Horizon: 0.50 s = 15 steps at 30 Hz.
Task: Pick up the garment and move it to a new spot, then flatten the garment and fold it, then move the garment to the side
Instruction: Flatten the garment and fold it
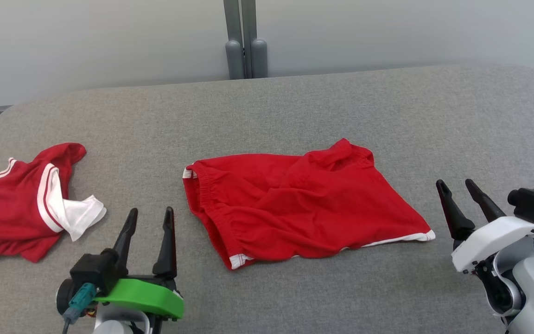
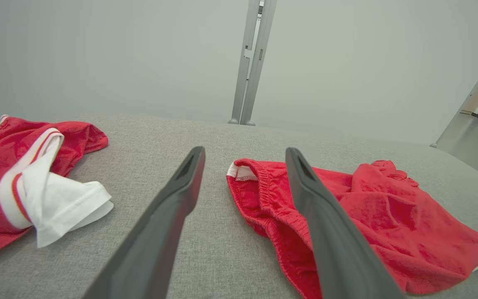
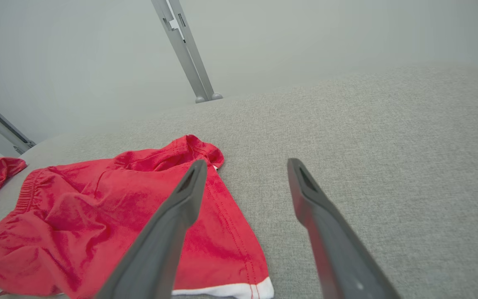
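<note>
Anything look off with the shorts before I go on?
The shorts lie spread but wrinkled, with the far right corner bunched into a hump. A crumpled shirt sits apart at the left. No damage shows.

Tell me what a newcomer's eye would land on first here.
The red shorts with white trim, lying rumpled in the middle of the grey fabric surface. Next, a crumpled red-and-white shirt at the far left edge. The left gripper and right gripper flank the shorts, both open and empty.
</note>
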{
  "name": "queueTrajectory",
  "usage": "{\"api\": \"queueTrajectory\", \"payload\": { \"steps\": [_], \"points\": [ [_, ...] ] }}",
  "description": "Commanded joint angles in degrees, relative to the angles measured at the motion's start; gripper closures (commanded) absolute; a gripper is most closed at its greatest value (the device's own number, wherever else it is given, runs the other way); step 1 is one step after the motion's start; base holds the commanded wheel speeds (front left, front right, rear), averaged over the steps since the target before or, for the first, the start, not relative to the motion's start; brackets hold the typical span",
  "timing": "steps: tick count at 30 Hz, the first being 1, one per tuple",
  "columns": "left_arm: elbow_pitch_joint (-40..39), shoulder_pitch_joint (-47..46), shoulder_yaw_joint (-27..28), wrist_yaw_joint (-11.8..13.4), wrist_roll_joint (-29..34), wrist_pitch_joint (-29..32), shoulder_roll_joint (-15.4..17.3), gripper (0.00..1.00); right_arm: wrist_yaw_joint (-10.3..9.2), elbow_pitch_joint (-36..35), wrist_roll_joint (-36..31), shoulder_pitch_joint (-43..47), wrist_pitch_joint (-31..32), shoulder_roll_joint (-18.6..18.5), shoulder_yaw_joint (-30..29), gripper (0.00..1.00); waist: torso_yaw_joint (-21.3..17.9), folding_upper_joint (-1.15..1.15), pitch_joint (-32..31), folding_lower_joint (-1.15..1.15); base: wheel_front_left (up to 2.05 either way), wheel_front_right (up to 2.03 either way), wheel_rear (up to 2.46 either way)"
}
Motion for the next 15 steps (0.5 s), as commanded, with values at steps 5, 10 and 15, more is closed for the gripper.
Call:
{"api": "queueTrajectory", "payload": {
  "steps": [5,10,15],
  "points": [
    [-1.34,0.75,-5.02,-0.75,-1.05,3.71,1.02,0.0,0.02,-1.89,-6.51,3.77,-2.6,4.22,-5.33,0.0,0.26,0.0,-0.06,0.0,0.0,0.0,0.0],
    [-0.93,0.94,-11.5,-0.9,-4.04,10.78,2.42,0.0,0.02,-2.79,-9.81,4.87,-1.82,7.24,-7.58,0.0,-0.15,0.0,0.1,0.0,0.0,0.0,0.0],
    [-0.62,0.28,-18.84,-0.92,-10.28,17.39,5.52,0.0,0.02,-4.2,-11.53,5.42,-0.37,8.57,-9.38,0.0,-1.01,0.0,0.85,0.0,0.0,0.0,0.0]
  ]
}}
